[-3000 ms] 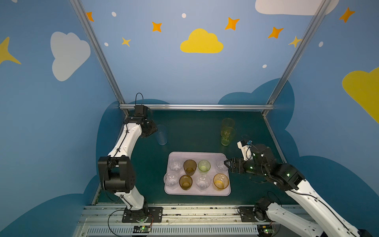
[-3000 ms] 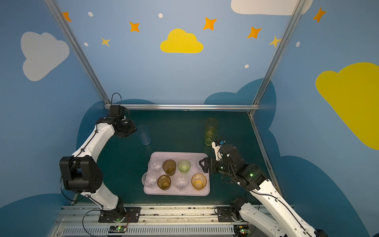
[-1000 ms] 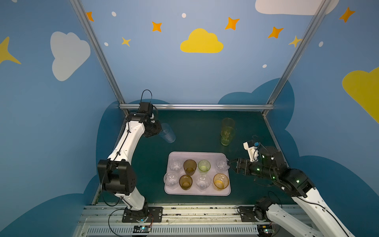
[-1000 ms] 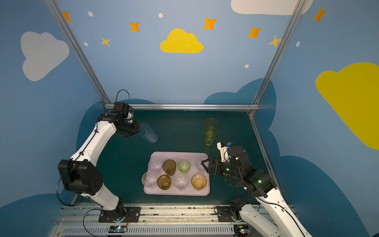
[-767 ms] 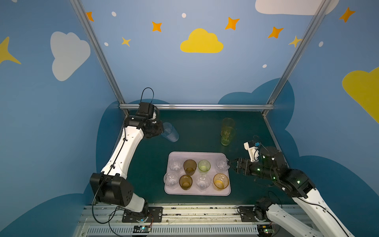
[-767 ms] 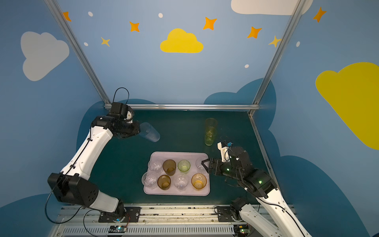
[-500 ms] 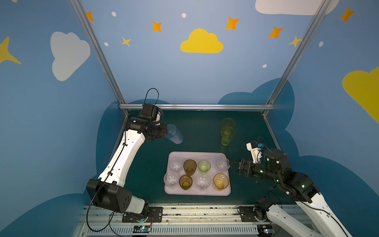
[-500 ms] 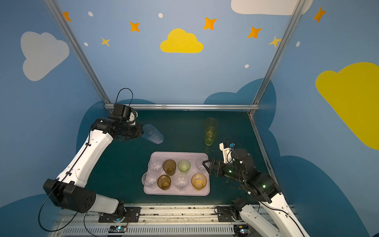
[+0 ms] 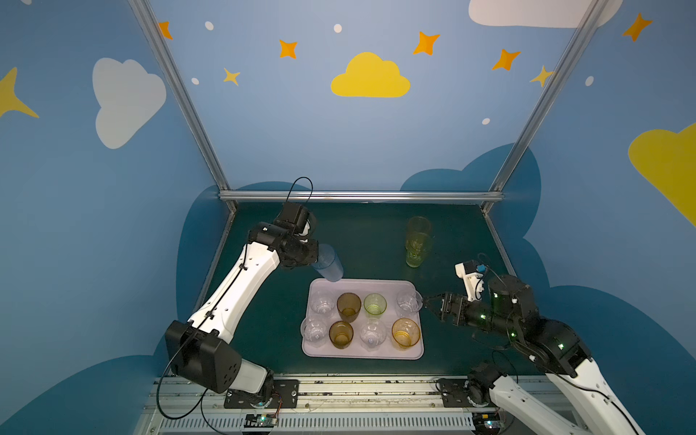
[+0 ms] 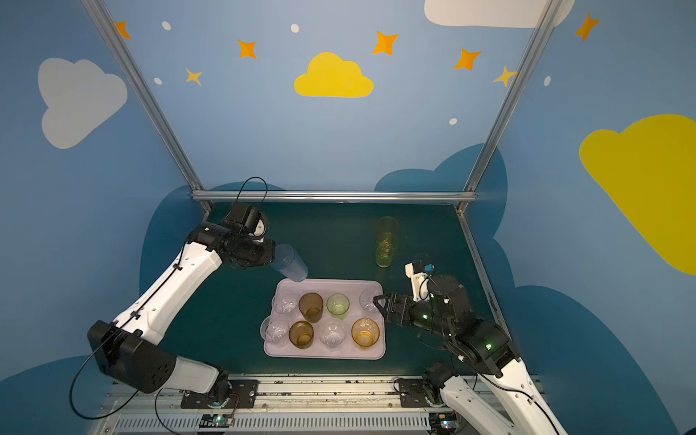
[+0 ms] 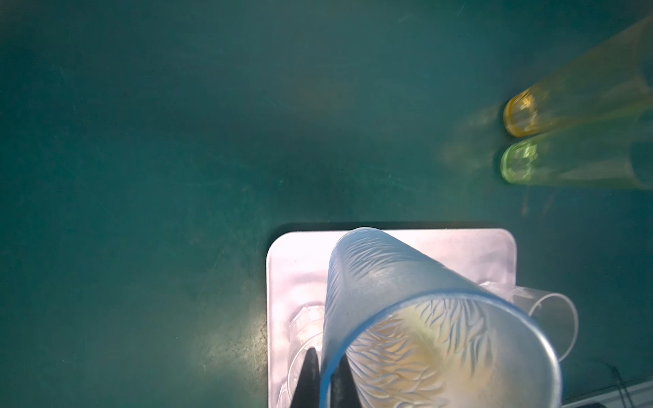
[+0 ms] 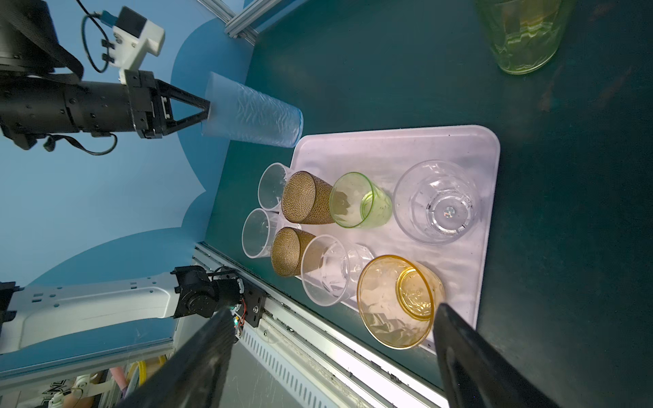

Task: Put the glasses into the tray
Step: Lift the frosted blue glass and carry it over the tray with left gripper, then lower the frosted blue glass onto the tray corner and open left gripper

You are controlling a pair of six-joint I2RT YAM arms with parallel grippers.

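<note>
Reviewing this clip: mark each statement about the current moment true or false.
1. The left hand pinches the rim of the tall pale blue textured tumbler, which is tilted. True.
2. The right hand is shut on a clear glass. False: it is open and empty, beside the tray's right edge.
3. Eight short glasses sit on the flat pale lilac tray. True.
4. The tall orange tumbler and the tall yellow-green tumbler lie inside the tray. False: both stand upright on the dark green table beyond it.
</note>
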